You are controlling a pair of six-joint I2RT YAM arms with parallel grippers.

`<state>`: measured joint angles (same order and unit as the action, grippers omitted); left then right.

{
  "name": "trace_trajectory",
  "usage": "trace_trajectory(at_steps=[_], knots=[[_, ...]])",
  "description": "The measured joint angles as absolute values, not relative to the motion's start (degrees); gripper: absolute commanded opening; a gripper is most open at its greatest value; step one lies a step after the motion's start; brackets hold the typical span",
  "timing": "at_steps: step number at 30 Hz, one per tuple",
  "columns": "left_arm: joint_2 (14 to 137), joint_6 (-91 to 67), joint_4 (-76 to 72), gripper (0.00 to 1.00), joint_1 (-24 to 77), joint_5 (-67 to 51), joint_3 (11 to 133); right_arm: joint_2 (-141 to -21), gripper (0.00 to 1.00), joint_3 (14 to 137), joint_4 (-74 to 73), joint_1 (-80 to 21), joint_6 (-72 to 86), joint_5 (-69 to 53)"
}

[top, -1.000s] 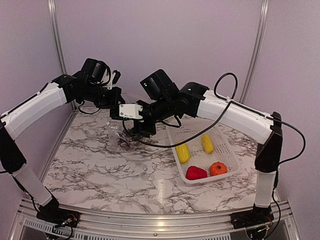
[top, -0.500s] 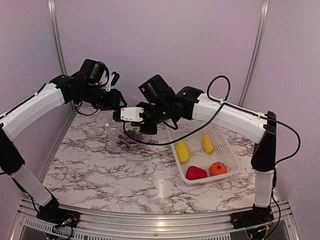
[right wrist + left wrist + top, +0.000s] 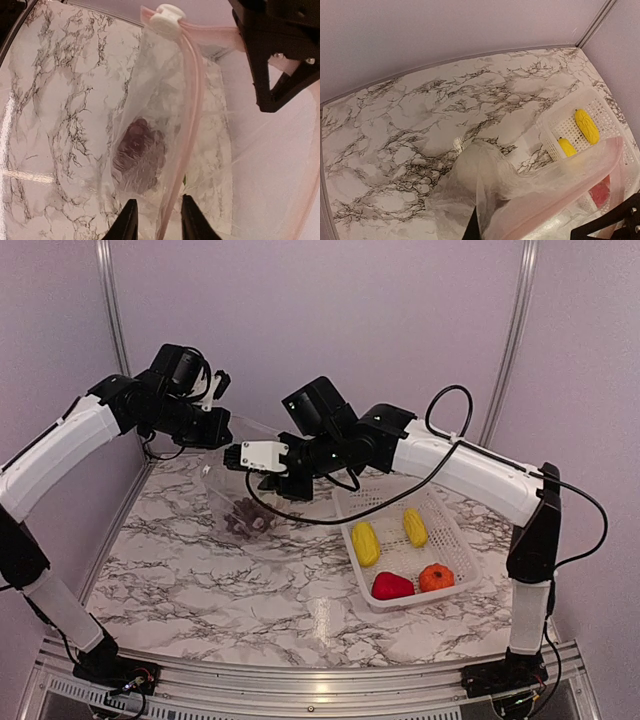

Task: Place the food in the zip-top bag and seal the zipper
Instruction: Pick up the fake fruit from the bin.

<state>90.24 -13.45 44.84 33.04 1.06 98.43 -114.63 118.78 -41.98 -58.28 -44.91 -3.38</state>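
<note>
Bag (image 3: pixel 238 502) hangs pinched by left gripper (image 3: pixel 222 433), zipper (image 3: pixel 193 100) between parted fingers (image 3: pixel 128 223) of right gripper (image 3: pixel 159 223).

Desk (image 3: pixel 200 590) bare left and near of basket (image 3: pixel 458 540): free passage. Far-left of basket blocked: raised bag (image 3: pixel 228 495), left arm (image 3: pixel 70 440), right arm (image 3: pixel 470 470).

- Left arm (image 3: pixel 70 440) reaches inward and high, its gripper (image 3: pixel 223 434) pinched on the bag (image 3: pixel 226 486) rim.
- Right arm (image 3: pixel 470 470) stretches leftward; its gripper (image 3: pixel 159 222) fingers stand slightly apart.
</note>
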Motion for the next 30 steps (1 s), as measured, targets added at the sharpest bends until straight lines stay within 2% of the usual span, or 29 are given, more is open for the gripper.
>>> trace_trajectory(at_steps=[2,4,12,18,24,30], knots=[[91.11,-12.23,45.78,0.00,32.67,2.57,101.82,-114.63,0.47,119.98,-42.11,-58.17,-43.86,-3.88],[92.07,-11.25,45.98,0.00,32.38,3.51,105.03,-114.45,0.51,122.04,-42.09,-57.76,-43.07,-5.52],[94.15,-10.87,46.50,0.00,32.18,3.46,104.03,-106.50,0.53,121.23,-44.25,-48.88,-38.41,-20.14],[94.35,-11.22,46.30,0.00,32.18,2.92,99.50,-97.38,0.51,107.57,-44.16,-39.48,-36.03,-26.46],[93.93,-11.40,45.52,0.00,32.18,2.63,97.97,-96.73,0.50,92.58,-44.21,-33.01,-32.34,-27.05],[93.10,-12.01,44.84,0.00,32.18,2.66,96.71,-97.43,0.53,83.44,-43.09,-28.95,-25.26,-26.44]])
